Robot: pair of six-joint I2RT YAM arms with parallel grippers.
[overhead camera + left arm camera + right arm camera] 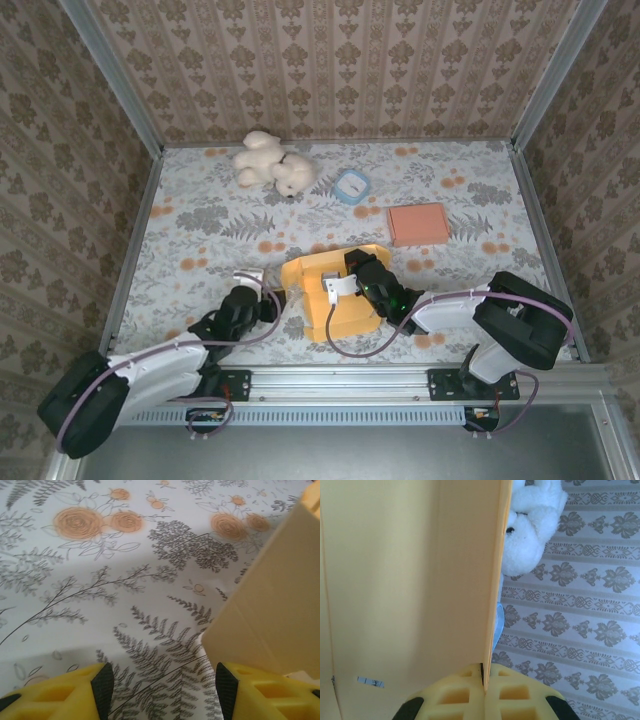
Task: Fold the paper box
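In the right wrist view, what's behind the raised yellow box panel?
A white plush toy and a sliver of a blue dish peek past the paper box panel; the panel covers the rest of both.

From the right wrist, the raised yellow box panel covers part of the white plush toy, which the top edge also crops, and nearly all of a blue object. A small label on the panel is too tiny to read.

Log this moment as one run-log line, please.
left fingers open beside box | right fingers shut on box wall | fold unfinished
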